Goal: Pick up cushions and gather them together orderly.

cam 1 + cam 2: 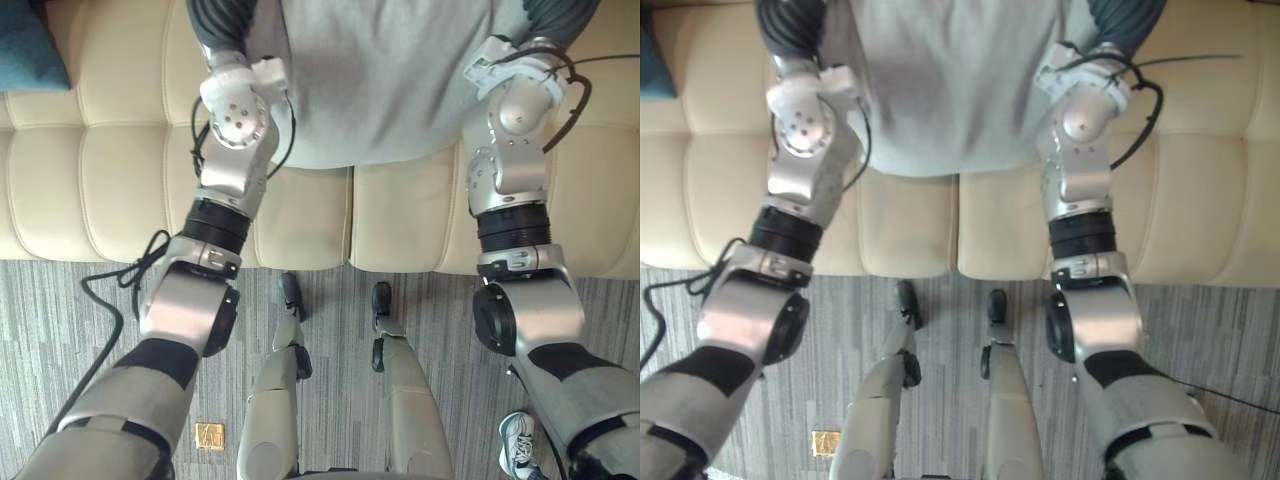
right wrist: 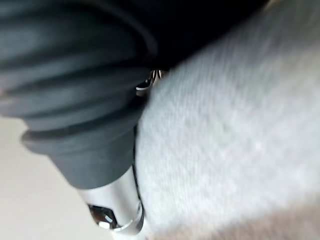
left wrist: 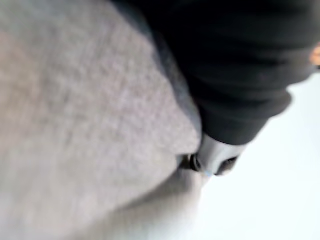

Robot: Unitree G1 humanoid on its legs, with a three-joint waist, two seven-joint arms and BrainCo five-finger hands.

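Two robot hands are flanking a grey cushion (image 1: 385, 80) over the cream sofa (image 1: 120, 180).
The left robot hand (image 3: 235, 75) is pressing against the cushion's left side and the right robot hand (image 2: 75, 100) against its right; whether either grip is closed cannot be told. A teal cushion (image 1: 30, 45) is lying well apart at the sofa's left end.

Grey cushion (image 1: 385, 80) over cream sofa (image 1: 110, 190) seat; teal cushion (image 1: 30, 45) far left.
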